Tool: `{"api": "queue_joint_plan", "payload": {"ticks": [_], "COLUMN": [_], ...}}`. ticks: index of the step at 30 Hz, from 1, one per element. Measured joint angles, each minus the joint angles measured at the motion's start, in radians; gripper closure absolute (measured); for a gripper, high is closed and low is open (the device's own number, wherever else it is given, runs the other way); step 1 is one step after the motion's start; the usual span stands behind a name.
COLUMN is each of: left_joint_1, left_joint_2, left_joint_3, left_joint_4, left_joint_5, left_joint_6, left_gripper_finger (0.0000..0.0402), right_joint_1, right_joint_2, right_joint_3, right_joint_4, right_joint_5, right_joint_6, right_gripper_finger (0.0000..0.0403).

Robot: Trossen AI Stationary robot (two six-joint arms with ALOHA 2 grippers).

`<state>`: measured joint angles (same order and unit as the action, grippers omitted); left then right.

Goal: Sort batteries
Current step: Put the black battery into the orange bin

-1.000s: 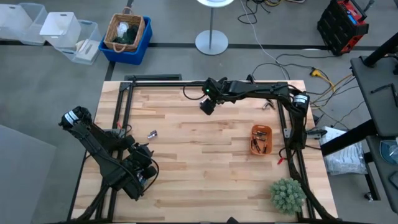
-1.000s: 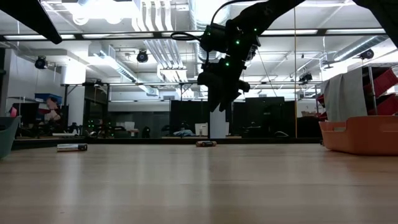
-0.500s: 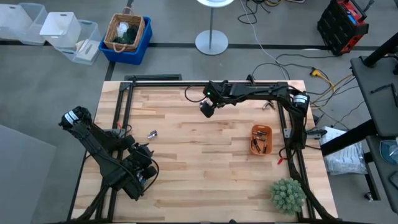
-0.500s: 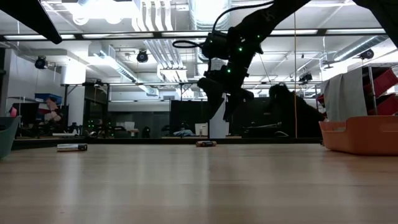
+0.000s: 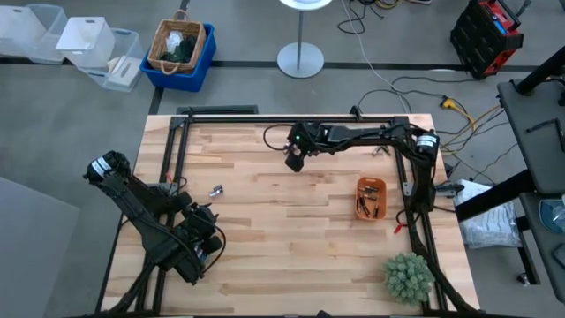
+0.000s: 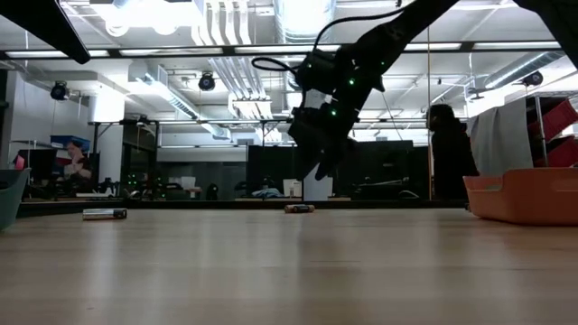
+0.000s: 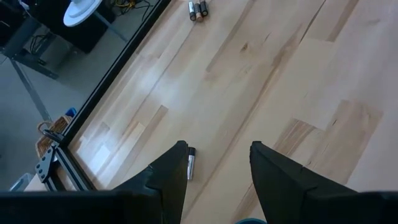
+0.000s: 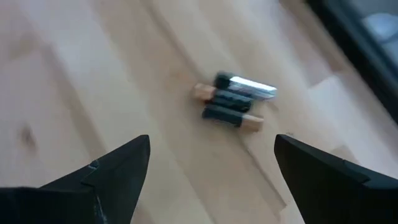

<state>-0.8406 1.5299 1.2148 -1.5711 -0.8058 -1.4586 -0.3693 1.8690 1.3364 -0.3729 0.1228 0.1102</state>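
Note:
Three batteries [image 8: 235,102] lie side by side on the wooden table, also seen as a small cluster [image 6: 299,208] in the low view. My right gripper [image 8: 211,177] hovers open above them, at the table's far middle [image 5: 295,160], one finger to each side and touching nothing. A single battery [image 5: 215,190] lies left of centre, just ahead of my left gripper's fingers [image 7: 191,163]. My left gripper [image 7: 217,165] waits open near the table's near left corner [image 5: 201,252]. More batteries lie in the orange tray [image 5: 371,197].
Small metal pieces [image 5: 381,148] lie near the far right edge. A green plant [image 5: 408,276] stands at the near right corner. A teal tray's edge [image 6: 7,199] shows at the low view's left. A person [image 6: 450,149] stands in the room behind.
My right gripper has drifted a little toward the table's near edge and sunk slightly toward the battery cluster, staying open. In the room behind, a person has walked toward the right.

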Motion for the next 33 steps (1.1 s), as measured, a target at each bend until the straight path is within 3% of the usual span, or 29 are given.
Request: {"api": "queue_joint_plan", "payload": {"ticks": [4, 14, 33], "left_joint_1": [0.0, 0.0, 0.0], "left_joint_2": [0.0, 0.0, 0.0], "left_joint_3": [0.0, 0.0, 0.0], "left_joint_4": [0.0, 0.0, 0.0], "left_joint_5": [0.0, 0.0, 0.0], "left_joint_6": [0.002, 0.003, 0.011], "left_gripper_finger": [0.0249, 0.0249, 0.0249], "right_joint_1": [-0.001, -0.006, -0.076], "right_joint_2": [0.0, 0.0, 0.0], "right_joint_3": [-0.018, -0.04, -0.089], "right_joint_4": [0.012, 0.024, 0.146], "right_joint_5": [-0.054, -0.055, -0.083], "right_joint_6": [-0.172, -0.495, -0.471], "right_gripper_finger": [0.0062, 0.0075, 0.0076]}}
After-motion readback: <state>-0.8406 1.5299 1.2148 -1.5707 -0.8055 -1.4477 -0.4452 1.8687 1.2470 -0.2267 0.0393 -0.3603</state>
